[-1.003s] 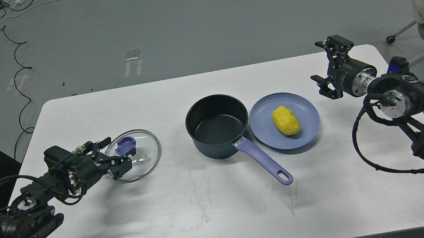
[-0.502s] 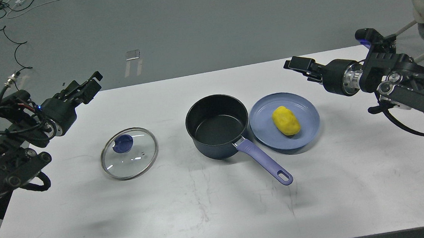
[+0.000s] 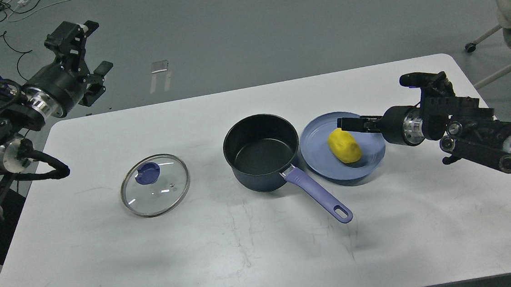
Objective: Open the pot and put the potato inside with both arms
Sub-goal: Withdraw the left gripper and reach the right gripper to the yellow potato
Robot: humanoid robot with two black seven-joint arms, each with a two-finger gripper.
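Lid (image 3: pixel 155 185) off pot (image 3: pixel 261 152) | right gripper (image 3: pixel 345 123) beside potato (image 3: pixel 344 145), opening unclear: straddle potato before closing | left gripper (image 3: pixel 79 61) open, empty

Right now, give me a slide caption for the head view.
Lid off on the table, right hand reaching the potato on its plate beside the open pot.

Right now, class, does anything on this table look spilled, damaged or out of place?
Nothing stands out. The glass lid lies flat beside the open pot, and the potato sits on the blue plate. No spills or damage show.
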